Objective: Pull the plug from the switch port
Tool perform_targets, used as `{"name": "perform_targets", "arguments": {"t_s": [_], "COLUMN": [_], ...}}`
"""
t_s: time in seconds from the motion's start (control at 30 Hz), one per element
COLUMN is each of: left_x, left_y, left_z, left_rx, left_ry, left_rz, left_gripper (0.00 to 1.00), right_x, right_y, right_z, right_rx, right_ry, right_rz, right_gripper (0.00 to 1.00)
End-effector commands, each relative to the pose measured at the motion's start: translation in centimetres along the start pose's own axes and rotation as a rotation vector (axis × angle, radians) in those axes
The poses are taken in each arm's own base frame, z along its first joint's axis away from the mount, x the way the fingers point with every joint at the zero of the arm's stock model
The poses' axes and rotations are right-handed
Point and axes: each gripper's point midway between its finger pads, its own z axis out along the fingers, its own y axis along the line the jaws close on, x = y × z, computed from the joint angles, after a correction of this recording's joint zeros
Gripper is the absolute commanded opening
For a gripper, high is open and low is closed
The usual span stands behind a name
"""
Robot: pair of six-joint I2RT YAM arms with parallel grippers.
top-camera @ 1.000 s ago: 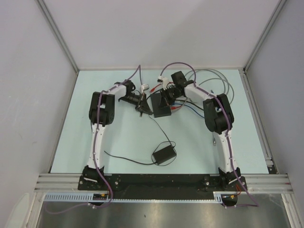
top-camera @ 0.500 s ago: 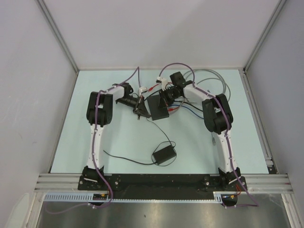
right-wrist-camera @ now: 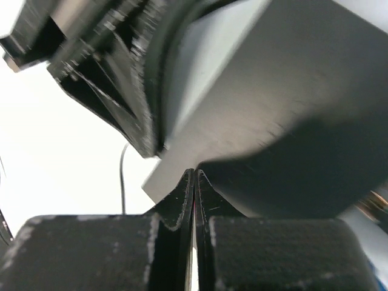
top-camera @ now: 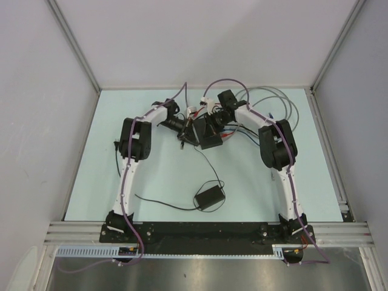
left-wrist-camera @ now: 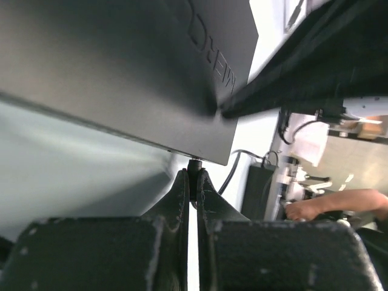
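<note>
Plug in left hand (against switch)

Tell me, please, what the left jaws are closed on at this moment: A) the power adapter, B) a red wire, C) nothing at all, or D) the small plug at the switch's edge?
D: in the left wrist view the left jaws are pinched shut on a small black plug at the edge of the switch, while the power adapter lies apart, nearer the arm bases.

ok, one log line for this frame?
phase: plug pull | left gripper: shut on plug at switch edge | right gripper: shut, tips against switch | plug: not yet out
</note>
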Motion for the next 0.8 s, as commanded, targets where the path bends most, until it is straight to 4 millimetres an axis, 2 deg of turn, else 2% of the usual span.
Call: {"name": "perform_targets", "arguments": {"t_s": [0.0,0.1,0.17,0.23,0.27,0.33,0.43,0.5,0.57,0.63,0.7,0.77], "left_x": [-1.8,-0.9,0.5,1.3,2.1,2.5,0.7,-1.4,-1.8,0.1,3.6,5.4], "left_y": [1.3,1.9,2.7,3.0,4.1,4.8,4.5,4.3,4.6,4.0,3.0,3.3], "left_z": [1.6,1.4,0.7,-0.2,-0.8,-1.1,-1.5,-2.3,-1.9,-0.9,0.6,0.4], "left_rx": [-0.084,-0.1,-0.112,-0.12,-0.132,-0.137,-0.134,-0.174,-0.222,-0.193,-0.107,-0.09], "left_ry": [-0.006,0.008,0.021,0.014,0.005,0.0,-0.026,-0.06,-0.049,0.006,0.076,0.126], "left_rz": [0.087,0.06,0.006,-0.032,-0.075,-0.129,-0.092,-0.009,0.022,0.008,-0.07,-0.103], "left_gripper": [0.0,0.0,0.0,0.0,0.0,0.0,0.0,0.0,0.0,0.0,0.0,0.0], "right_x": [3.0,6.2,8.0,8.3,8.3,8.3,8.6,8.7,8.7,8.8,8.8,8.8], "right_y": [-0.1,-2.3,-3.1,-3.6,-3.9,-4.0,-3.8,-3.9,-4.2,-4.3,-4.3,-4.2], "right_z": [2.2,3.2,3.4,3.2,3.2,3.4,3.8,3.9,3.9,3.9,3.9,4.0], "right_rx": [0.064,0.154,0.184,0.201,0.204,0.202,0.201,0.202,0.207,0.209,0.211,0.21], "right_ry": [0.101,0.175,0.207,0.204,0.203,0.204,0.217,0.22,0.215,0.215,0.215,0.217], "right_rz": [-0.035,0.01,0.056,0.099,0.105,0.112,0.097,0.101,0.116,0.121,0.117,0.112], "right_gripper": [0.0,0.0,0.0,0.0,0.0,0.0,0.0,0.0,0.0,0.0,0.0,0.0]}}
